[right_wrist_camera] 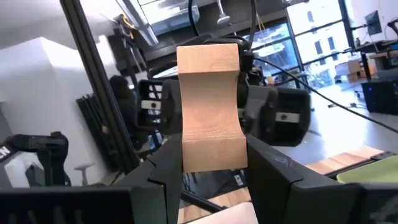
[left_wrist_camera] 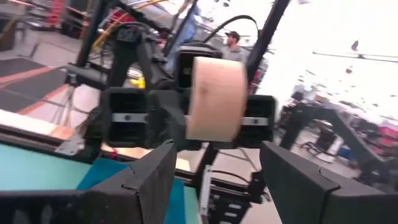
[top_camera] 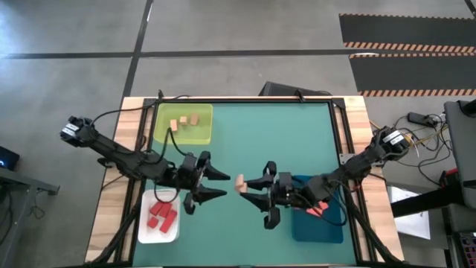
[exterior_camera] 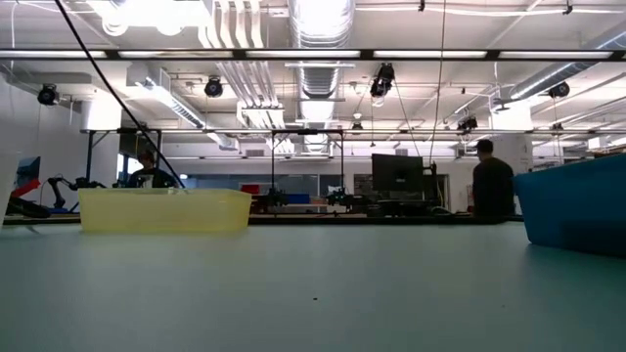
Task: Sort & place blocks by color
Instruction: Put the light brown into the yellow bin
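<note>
Green mat (top_camera: 245,141), right gripper (top_camera: 249,187) half-hiding tan block (top_camera: 240,183)

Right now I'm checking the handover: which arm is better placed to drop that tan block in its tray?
Left, probably. Its open hand faces the tan block held by the right hand, and the yellow-green tray with tan pieces is on its side.

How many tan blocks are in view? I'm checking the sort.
4: three in the yellow-green tray, at and; one held by the right gripper mid-table. None look hidden.
</note>
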### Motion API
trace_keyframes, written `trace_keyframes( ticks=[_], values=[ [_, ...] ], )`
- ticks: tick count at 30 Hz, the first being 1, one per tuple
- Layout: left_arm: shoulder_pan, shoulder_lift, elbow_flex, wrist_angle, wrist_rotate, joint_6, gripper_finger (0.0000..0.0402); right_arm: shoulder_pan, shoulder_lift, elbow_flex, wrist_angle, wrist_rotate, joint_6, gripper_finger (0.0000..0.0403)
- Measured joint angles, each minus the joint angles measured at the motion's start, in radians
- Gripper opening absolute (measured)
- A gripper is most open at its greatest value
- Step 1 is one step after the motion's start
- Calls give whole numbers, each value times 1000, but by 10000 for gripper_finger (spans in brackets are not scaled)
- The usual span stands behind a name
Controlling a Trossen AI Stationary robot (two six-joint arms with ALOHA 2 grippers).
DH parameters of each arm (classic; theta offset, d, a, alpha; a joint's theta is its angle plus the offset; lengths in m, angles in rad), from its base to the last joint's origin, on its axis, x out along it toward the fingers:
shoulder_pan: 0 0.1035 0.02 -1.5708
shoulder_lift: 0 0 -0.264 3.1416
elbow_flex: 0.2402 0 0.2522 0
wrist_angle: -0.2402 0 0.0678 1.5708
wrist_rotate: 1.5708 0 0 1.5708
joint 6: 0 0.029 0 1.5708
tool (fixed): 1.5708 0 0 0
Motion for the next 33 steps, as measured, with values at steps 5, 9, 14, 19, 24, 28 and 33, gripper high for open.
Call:
trace_keyframes(
  ticks=[5, 9, 14, 19, 24, 28, 33],
  values=[
    [1, 32, 5, 46, -23, -11, 217, 1, 1, -17, 14, -3, 1, 128],
    [5, 62, -1, 133, -26, -27, 217, -1, 1, -7, 7, -2, -11, 128],
    [9, 97, 9, 172, -52, -27, 217, -8, 2, -4, 7, 7, -13, 128],
    [13, 129, 9, 252, -61, -28, 217, -13, 2, -6, 4, 9, 3, 128],
    [13, 138, 9, 265, -61, -28, 217, -15, 2, -6, 3, 32, 18, 128],
    [13, 141, 9, 266, -96, -28, 217, -17, 2, -6, 0, 34, 29, 128],
    [16, 141, 9, 262, -139, -23, 216, -17, 2, -6, -1, 36, 31, 128]
  ],
)
